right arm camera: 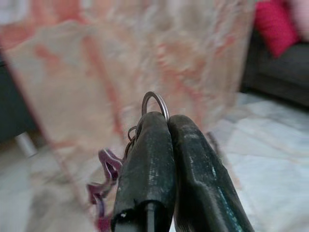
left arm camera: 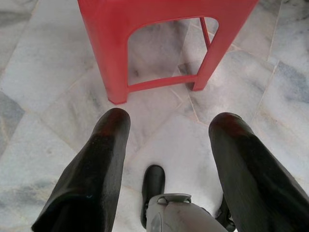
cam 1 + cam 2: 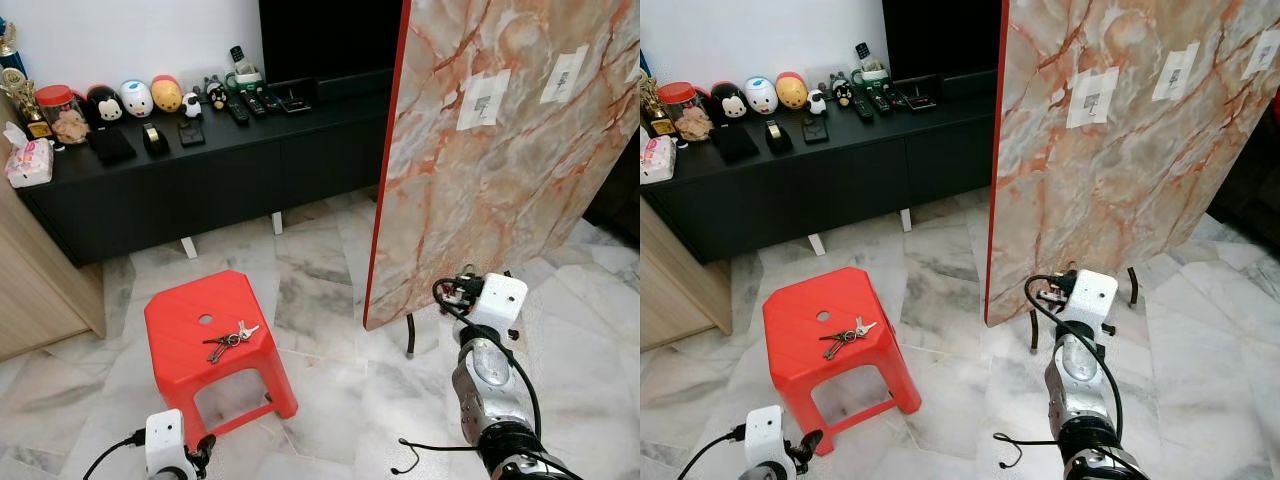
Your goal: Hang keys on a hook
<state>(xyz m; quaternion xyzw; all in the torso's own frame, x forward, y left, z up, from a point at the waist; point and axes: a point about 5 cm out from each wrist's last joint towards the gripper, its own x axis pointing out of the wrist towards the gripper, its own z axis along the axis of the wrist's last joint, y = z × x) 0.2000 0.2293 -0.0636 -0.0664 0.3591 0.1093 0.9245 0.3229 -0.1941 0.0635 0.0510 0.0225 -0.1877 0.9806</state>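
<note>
Gripping a key ring (image 1: 155, 102) in my closed right claw (image 1: 166, 121), with keys dangling beneath, I face the marble board (image 3: 500, 150); hooks there are unclear, and the thin ring could slip. My left claw (image 2: 169, 145) hangs open near the red stool (image 3: 215, 340)

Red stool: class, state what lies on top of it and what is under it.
A bunch of keys lies on the red stool, beside a small hole in its seat. Under it, bare marble floor shows between the legs.
</note>
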